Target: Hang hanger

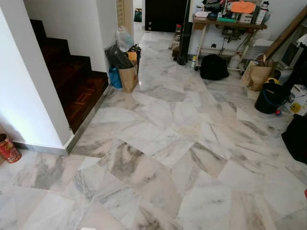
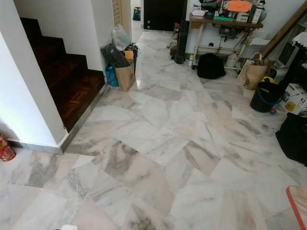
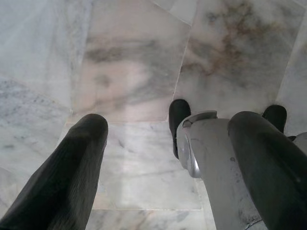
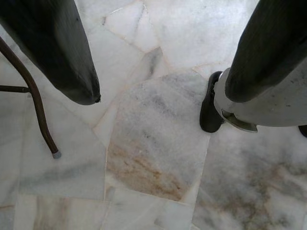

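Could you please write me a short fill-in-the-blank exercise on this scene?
1. The floor is laid with ____ tiles.
2. The brown paper bag stands beside the ____.
3. The black bag sits under a ____.
4. Both claws, left claw and right claw, hang ____ above the floor.

Missing words: marble; stairs; table; open

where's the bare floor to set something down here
The white marble floor is bare through the middle, between the dark wooden stairs and the black bucket. Crowded: brown paper bag by the stair corner, black backpack under the far wooden table.
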Robot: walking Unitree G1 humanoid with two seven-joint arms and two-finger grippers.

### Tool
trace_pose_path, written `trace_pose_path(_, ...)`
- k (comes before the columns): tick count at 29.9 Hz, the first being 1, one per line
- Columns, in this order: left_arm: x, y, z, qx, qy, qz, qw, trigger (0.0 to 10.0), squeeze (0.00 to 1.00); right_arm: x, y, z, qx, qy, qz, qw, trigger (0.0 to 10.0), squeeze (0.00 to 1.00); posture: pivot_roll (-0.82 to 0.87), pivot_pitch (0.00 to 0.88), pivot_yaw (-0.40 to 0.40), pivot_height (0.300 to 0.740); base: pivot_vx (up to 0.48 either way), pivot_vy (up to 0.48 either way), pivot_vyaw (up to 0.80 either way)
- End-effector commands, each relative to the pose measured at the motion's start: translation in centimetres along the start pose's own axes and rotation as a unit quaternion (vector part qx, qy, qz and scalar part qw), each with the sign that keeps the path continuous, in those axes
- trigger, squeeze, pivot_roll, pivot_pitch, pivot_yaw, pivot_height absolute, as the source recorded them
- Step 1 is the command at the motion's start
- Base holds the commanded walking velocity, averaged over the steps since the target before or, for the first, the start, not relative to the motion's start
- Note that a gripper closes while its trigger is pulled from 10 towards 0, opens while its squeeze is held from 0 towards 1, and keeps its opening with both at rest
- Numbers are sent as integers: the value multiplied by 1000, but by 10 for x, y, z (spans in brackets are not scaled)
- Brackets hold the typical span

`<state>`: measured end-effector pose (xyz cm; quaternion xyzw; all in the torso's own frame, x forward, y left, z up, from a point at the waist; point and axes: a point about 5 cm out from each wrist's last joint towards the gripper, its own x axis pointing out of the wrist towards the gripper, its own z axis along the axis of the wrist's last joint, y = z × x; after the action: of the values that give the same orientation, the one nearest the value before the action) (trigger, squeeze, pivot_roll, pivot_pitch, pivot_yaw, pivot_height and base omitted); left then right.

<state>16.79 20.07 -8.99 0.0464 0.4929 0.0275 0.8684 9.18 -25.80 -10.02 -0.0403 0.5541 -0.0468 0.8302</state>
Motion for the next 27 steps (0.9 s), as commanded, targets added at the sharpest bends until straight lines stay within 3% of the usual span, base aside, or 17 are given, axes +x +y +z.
trace_pose_path(1,-6,23,-20,-51,4,-33,998,10000,0,8,101,115,65,-133,129,981,10000,0,121,0,-54,740,0,0,0)
trace_pose_path(5,-4,18,-12,-21,-4,-19,1000,10000,0,7,98,131,116,-147,100,977,10000,0,119,0,-32,740,0,0,0)
trace_pose_path(23,-4,12,-12,-18,-18,-28,999,10000,0,7,96,135,132,-148,92,976,10000,0,120,0,-39,740,0,0,0)
trace_pose_path(27,-4,8,-12,-15,-17,-31,999,10000,0,7,96,133,131,-139,92,977,10000,0,119,0,-41,740,0,0,-542)
